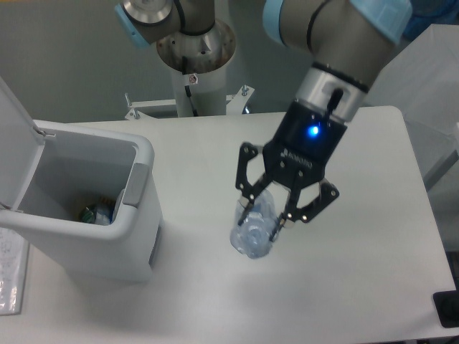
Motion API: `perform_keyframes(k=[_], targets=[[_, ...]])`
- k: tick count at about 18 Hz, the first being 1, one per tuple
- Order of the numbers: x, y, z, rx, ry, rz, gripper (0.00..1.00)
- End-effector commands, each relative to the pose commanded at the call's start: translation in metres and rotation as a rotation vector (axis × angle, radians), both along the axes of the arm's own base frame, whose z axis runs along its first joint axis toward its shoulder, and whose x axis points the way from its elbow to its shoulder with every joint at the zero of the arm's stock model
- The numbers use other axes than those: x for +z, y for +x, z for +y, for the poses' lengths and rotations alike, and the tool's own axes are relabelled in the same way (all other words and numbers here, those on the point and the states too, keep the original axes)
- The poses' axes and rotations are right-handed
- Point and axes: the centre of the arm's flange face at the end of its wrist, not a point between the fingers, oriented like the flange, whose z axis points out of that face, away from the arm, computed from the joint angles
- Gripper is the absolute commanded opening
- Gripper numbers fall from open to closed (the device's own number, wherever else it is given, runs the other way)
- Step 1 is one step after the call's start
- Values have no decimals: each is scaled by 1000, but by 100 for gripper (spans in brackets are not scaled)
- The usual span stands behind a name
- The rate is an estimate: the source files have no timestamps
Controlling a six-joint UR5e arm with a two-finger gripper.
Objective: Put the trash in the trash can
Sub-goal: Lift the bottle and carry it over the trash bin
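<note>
My gripper (262,218) hangs above the middle of the white table, shut on a crumpled clear plastic piece of trash (252,233) that pokes out below the fingers, clear of the tabletop. The trash can (140,154) is a white rectangular bin at the left with its lid (16,136) swung up and open and a grey panel (135,185) on its front rim. Inside it, near the bottom, lies another piece of trash (97,213) with green and blue on it. The held trash is to the right of the bin, about a bin's width from its rim.
The arm's base column (193,64) stands at the back of the table. A black object (447,308) sits at the lower right corner. A clear sheet (10,279) lies left of the bin. The table's right edge (429,208) is well to the right of the gripper.
</note>
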Motion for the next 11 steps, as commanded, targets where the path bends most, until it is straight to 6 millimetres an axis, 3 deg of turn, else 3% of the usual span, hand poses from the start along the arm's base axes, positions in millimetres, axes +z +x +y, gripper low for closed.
perform_keyframes(k=[5,11], targets=[[31,30,4,-107,177,-142,48],[30,86,29,-205,187,-168,48]])
